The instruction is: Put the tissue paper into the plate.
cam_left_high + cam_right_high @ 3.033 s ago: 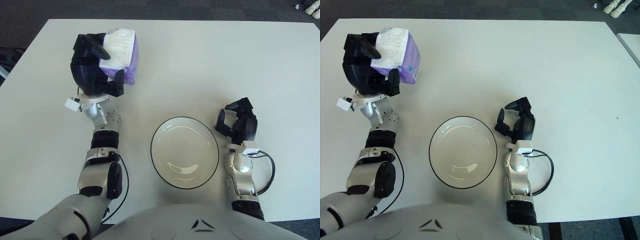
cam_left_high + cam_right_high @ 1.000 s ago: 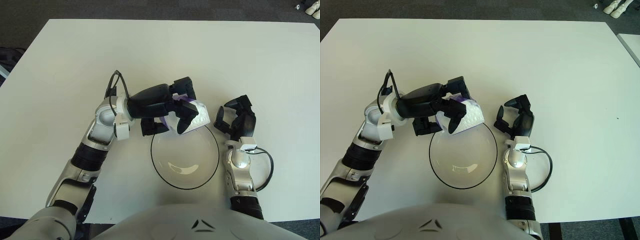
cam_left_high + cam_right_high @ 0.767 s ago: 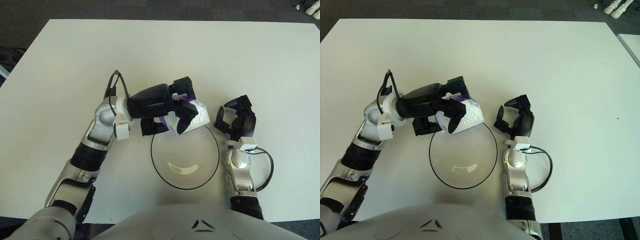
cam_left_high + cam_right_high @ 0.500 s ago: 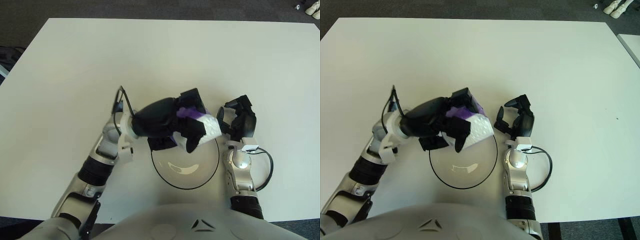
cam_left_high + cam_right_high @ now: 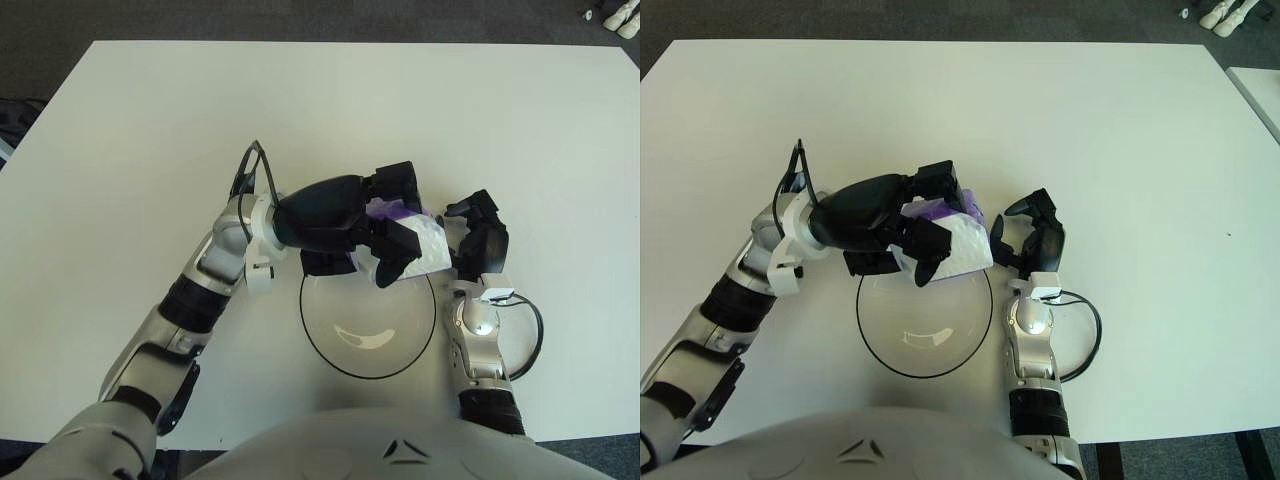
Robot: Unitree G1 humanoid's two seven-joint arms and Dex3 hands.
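My left hand (image 5: 375,240) is shut on the tissue pack (image 5: 420,242), white with a purple side. It holds the pack above the far rim of the white, dark-rimmed plate (image 5: 340,345), at its right. The plate lies on the table near my body, with nothing in it. The same shows in the right eye view: hand (image 5: 910,240), pack (image 5: 962,245), plate (image 5: 890,340). My right hand (image 5: 478,240) rests on the table just right of the plate, fingers loosely curled and holding nothing; the pack is close beside it.
The white table (image 5: 330,110) reaches far ahead and to both sides. A black cable (image 5: 528,335) loops by my right wrist. Dark floor lies beyond the table's far edge.
My left hand has carried the tissue pack from the far left of the table over to the plate's far rim, then a little further away and to the right. My right hand has not moved.
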